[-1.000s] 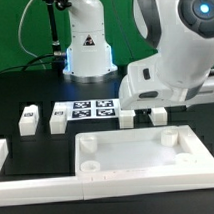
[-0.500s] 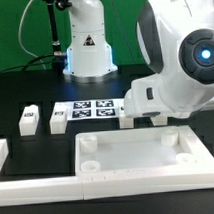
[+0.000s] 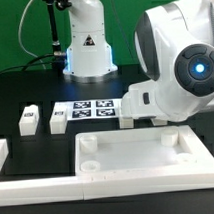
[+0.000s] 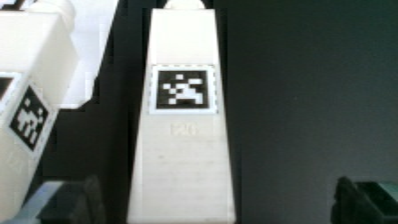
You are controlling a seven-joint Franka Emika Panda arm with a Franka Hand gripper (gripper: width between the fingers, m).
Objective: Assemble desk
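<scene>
The white tray-like tabletop (image 3: 134, 172) lies at the front of the table with its rim up and round sockets in its corners. Two short white tagged legs (image 3: 28, 120) (image 3: 57, 121) lie at the exterior view's left. Another leg (image 3: 126, 116) shows by the arm's wrist. In the wrist view a white leg (image 4: 185, 130) with a black-and-white tag lies between the two dark fingers. My gripper (image 4: 217, 205) is open, with a gap on both sides of this leg. A second tagged leg (image 4: 36, 80) lies beside it. In the exterior view the arm hides my gripper.
The marker board (image 3: 90, 110) lies flat between the left legs and the arm. A long white border rail (image 3: 58, 187) runs along the front, and another piece (image 3: 0, 151) is at the exterior view's left edge. The robot base (image 3: 88, 46) stands at the back.
The arm has turned over the right-hand legs. It now covers only part of the leg that showed to the right of the wrist.
</scene>
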